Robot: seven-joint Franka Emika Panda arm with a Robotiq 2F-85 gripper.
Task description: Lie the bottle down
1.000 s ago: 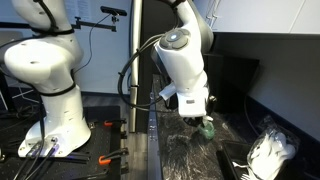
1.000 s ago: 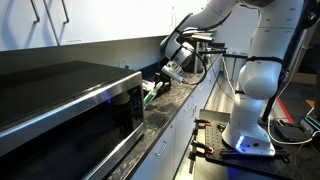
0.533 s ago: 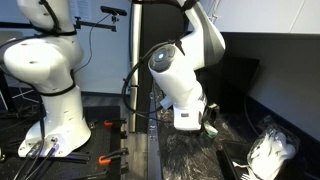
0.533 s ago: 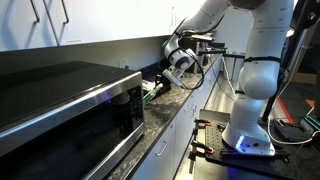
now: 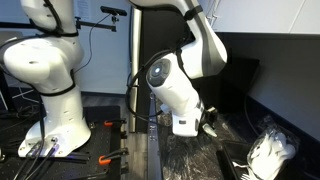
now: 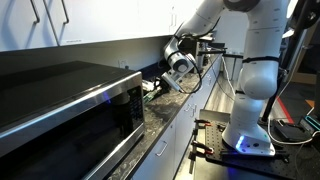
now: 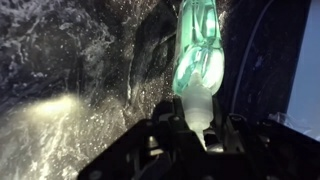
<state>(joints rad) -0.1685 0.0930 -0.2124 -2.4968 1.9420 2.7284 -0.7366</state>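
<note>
Grips a translucent green bottle (image 7: 198, 55) by its pale neck, with the hand (image 7: 200, 128) closed and a dark finger (image 7: 163, 132) pressed in from either side in the wrist view. Holds it pointing away from the wrist, body out over the desk (image 7: 60, 70), a dark, glossy, speckled top with a bright patch of glare low on the left.

In an exterior view, reaches down along the desk (image 6: 178, 112) with the hand (image 6: 164, 86) low over the surface, just beside the front corner of a large black appliance (image 6: 70, 100). Keeps the bottle (image 6: 150, 88) strongly tilted there, close to level, green end toward the appliance. Possibly touching the desk, but too small and dim to tell.

From the opposite side, shows mostly the bulky white wrist of the arm (image 5: 172, 85) bent over the desk edge (image 5: 185, 155), hiding nearly all of the hand. Farther along the same surface, well apart from the hand, a crumpled white bag (image 5: 270, 152). Off to the side, on a black perforated board, the arm's own white base (image 5: 50, 75)
</note>
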